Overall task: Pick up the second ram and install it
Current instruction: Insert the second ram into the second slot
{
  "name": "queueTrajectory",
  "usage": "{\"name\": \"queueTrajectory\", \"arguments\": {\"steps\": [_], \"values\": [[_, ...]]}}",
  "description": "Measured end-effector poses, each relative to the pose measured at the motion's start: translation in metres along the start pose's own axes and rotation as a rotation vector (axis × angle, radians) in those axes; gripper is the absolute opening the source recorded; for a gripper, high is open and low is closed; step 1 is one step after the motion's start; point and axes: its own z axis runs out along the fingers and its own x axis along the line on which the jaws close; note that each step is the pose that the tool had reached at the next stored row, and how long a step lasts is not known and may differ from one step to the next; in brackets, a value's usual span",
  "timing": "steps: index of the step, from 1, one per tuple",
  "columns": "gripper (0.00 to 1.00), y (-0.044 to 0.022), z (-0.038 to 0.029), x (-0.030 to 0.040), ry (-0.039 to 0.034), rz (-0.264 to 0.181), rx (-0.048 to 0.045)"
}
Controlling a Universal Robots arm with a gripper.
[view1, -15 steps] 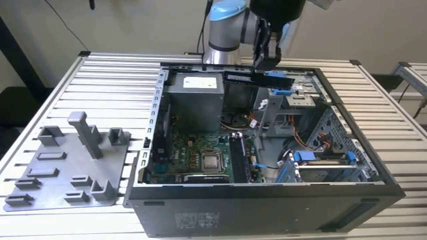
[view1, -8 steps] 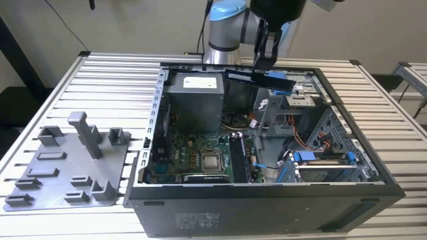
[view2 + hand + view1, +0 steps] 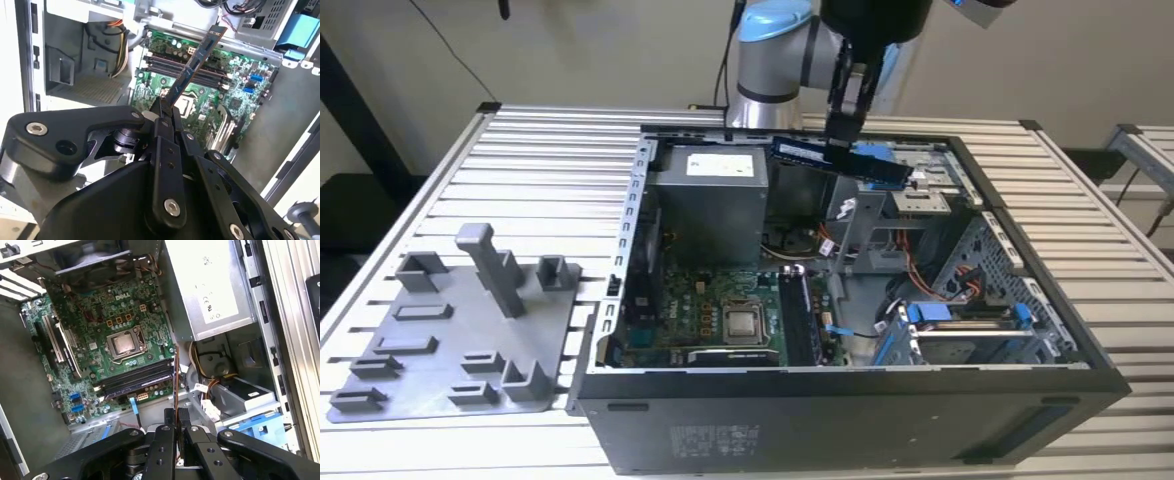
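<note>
Holding the second ram (image 3: 803,153) up in the air over the open computer case (image 3: 854,430). Pinched between the two black fingers (image 3: 849,100) of the gripper (image 3: 837,140), squeezed narrow on the thin dark stick. Hanging free, touching nothing but the fingers.

In the exterior view, up near twelve o'clock over the case, just off the three o'clock side of the grey power-supply box (image 3: 707,190). Lying long and almost level there, dipping a little toward three o'clock. Well above the green motherboard (image 3: 680,335) on the floor of the case, with the shiny square processor (image 3: 744,325) in the middle of it. Not yet in the long black memory slots (image 3: 797,320), just at three o'clock from the processor.

In the second wrist view, reaching out from the gripper (image 3: 162,107) as a long dark strip (image 3: 195,62) over the slots (image 3: 167,64) far below. In the first wrist view, seen edge-on as a thin line (image 3: 176,380) coming out of the gripper (image 3: 177,415), close by the slots (image 3: 135,381) and the big grey box (image 3: 210,285).

Off at nine o'clock from the case in the exterior view, a light-grey holder plate (image 3: 440,355) with posts and blocks, lying flat on the slatted tabletop (image 3: 547,150).
</note>
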Motion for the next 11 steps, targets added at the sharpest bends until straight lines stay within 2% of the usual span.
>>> {"name": "queueTrajectory", "arguments": {"steps": [11], "values": [[0.14, 0.0000, 0.0000, 0.0000, -0.0003, 0.164, 0.0127]]}}
